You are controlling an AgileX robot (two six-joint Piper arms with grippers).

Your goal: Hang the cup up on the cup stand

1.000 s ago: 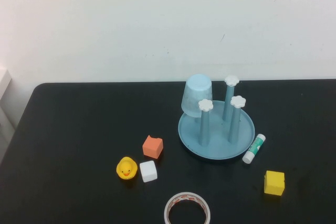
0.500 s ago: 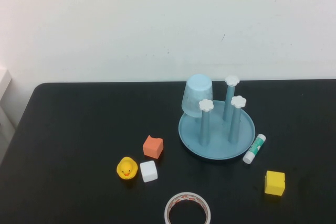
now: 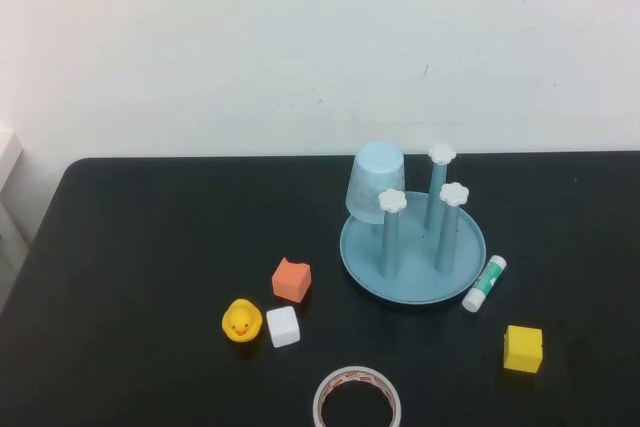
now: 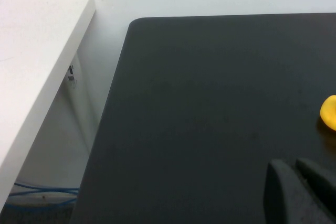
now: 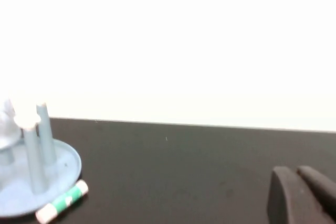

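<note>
Looks done: cup [image 3: 377, 181] sits upside down on the cup stand [image 3: 412, 252]. Left claw [image 4: 304, 190] and right claw [image 5: 303, 192] are closed, empty, well away. Just stay parked.

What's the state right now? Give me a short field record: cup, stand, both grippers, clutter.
cup: light blue cup upside down over the stand's far-left post, tilted
cup stand: round blue cup stand right of table centre; three white-capped posts bare
left gripper: left gripper shut, empty, above the table's left side, seen only in its wrist view
right gripper: right gripper shut, empty, right of the stand, seen only in its wrist view
clutter: glue stick touching the stand's right rim; orange block, white cube, yellow duck, tape roll, yellow cube
</note>
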